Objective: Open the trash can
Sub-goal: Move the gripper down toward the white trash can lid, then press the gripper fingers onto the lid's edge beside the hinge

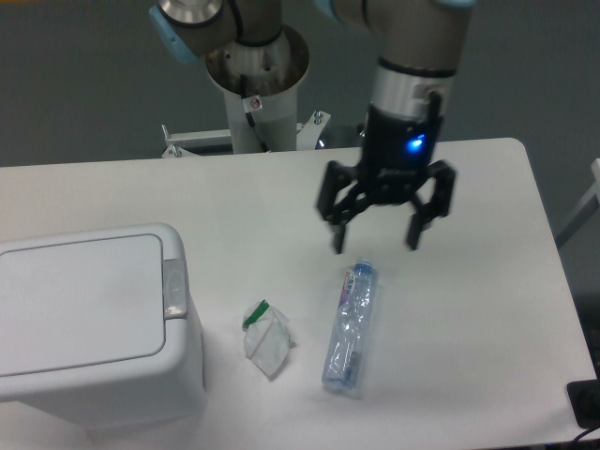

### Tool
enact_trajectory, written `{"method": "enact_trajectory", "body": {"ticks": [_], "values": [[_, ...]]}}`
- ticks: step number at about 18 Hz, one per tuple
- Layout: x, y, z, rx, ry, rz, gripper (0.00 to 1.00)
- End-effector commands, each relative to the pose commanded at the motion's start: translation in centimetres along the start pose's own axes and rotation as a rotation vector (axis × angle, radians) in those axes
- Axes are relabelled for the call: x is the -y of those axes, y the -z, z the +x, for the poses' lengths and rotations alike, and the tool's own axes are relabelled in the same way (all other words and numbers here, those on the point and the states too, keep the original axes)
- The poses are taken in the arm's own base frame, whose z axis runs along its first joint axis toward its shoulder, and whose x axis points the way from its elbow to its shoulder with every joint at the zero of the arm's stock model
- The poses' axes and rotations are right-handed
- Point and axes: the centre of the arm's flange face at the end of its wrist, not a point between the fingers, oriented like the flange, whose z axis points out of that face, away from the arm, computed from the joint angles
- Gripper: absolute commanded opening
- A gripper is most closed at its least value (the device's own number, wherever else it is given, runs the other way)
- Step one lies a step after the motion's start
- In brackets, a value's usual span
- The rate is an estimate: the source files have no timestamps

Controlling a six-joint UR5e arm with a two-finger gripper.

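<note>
Hand (pixel 376 242) hangs wide, holding nothing, above the bottle (pixel 352 327); trash can (pixel 94 323) lid down at near left. Approach step, I reckon: next, cross left to its grey latch (pixel 174 286).

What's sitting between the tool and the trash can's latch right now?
In the camera view, only a crumpled wrapper lies near that stretch between tool and trash can.
</note>
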Motion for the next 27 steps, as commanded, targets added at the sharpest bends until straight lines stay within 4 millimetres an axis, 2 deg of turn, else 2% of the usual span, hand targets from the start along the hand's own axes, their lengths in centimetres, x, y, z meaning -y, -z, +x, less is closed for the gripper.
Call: {"method": "enact_trajectory", "body": {"ticks": [4,7,11,17,27], "values": [[-0.5,-1.7,3.9,-0.031,0.016,-0.028,1.00],[-0.9,-2.9,5.3,-0.044,0.009,-0.046,1.00],[-0.3,-4.5,7.0,-0.053,0.001,0.016,1.00],[-0.6,-6.2,7.4,-0.056,-0.008,-0.005,1.00],[-1.5,-8.3,6.7,-0.055,-0.001,-0.039,1.00]]}}
